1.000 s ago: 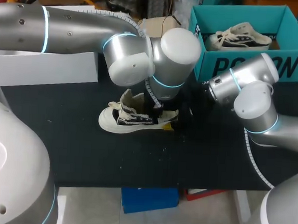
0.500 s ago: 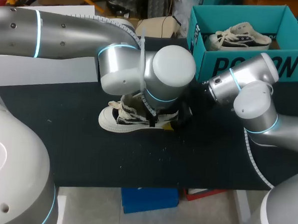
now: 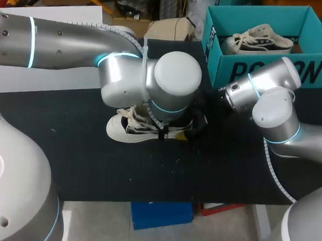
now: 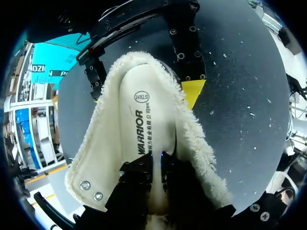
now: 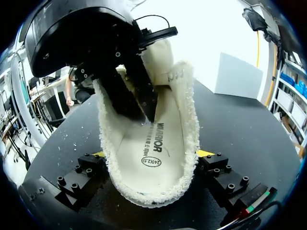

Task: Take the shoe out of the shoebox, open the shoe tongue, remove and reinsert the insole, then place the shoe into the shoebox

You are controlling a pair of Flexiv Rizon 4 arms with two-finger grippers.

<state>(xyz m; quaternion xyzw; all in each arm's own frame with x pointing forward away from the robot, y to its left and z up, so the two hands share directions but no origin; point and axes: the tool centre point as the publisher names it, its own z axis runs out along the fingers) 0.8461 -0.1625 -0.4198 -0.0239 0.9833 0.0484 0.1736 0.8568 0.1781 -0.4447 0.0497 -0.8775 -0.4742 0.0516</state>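
A white low-top shoe (image 3: 129, 128) with a fleece lining lies on the black table (image 3: 94, 165), toe towards the left. My left gripper (image 4: 156, 167) is down inside the shoe (image 4: 110, 143), its dark fingers (image 5: 139, 98) pinched together on the white printed insole (image 4: 144, 115). My right gripper (image 5: 152, 155) straddles the heel (image 5: 148, 191), one yellow-tipped finger (image 5: 207, 154) against each side. In the head view my left wrist hides the shoe's opening and its own fingers. One yellow tip (image 3: 183, 135) of the right gripper shows by the heel.
The teal shoebox (image 3: 261, 69) stands open at the back right with a second shoe (image 3: 260, 39) inside. A white box (image 3: 50, 71) sits at the back left. Bare table lies in front of the shoe.
My left arm has tilted over the shoe and now covers its tongue and opening. Its fingers have drawn together inside the shoe. The right arm has stayed put.
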